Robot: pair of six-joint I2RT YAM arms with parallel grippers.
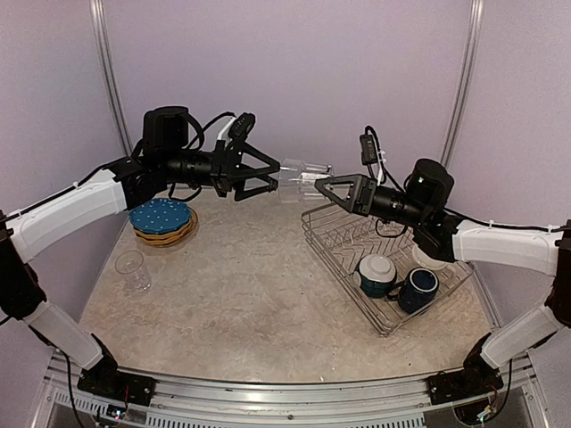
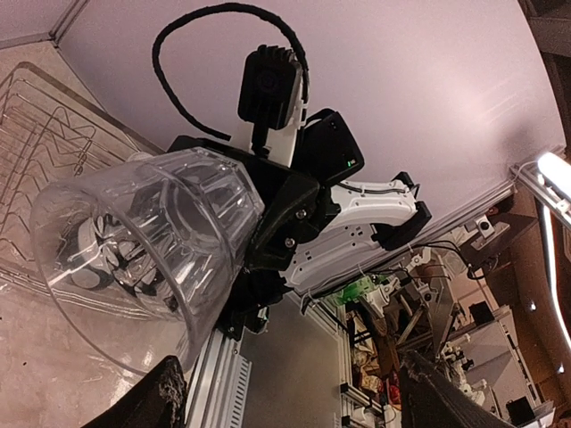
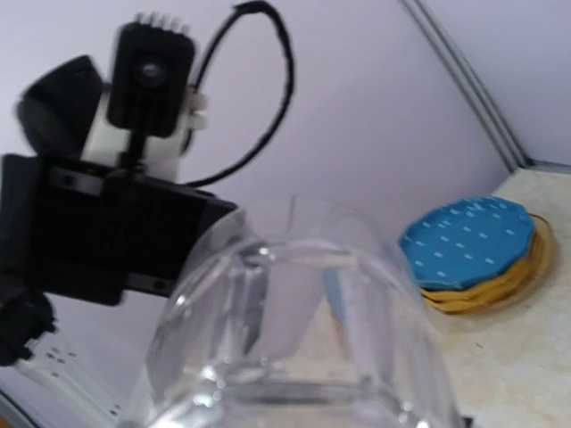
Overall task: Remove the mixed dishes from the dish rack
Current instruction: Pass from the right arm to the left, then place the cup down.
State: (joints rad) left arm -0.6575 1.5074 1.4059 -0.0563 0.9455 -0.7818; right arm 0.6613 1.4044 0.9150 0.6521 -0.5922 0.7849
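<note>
One mottled beige counter [image 1: 241,294] is carrying a large silver wire dish rack [image 1: 335,234] with raised sides. Two white-and-black robot arms are reaching out and meeting in the air above the rack's far left corner.

Well to the left of the rack, a blue white-dotted plate [image 1: 161,215] is lying on top of a stack of orange plates [image 1: 168,235]. Inside the rack, at its near end, a teal bowl with a white inside [image 1: 377,273] and a navy mug [image 1: 417,290] are sitting side by side. A cream vessel [image 1: 426,259] is showing just behind them in the rack, mostly hidden under the right arm.

Above the rack's far left corner, the right claw [image 1: 321,187] is clamping the faceted base of a clear glass [image 1: 302,176] and holding it on its side, mouth pointing away from the rack. The left claw [image 1: 278,178] is standing wide at that mouth, the rim off to one side of its fingers; whether they are touching it I cannot tell.

A second clear glass [image 1: 132,270] is standing upright on the counter, far left of the rack.
</note>
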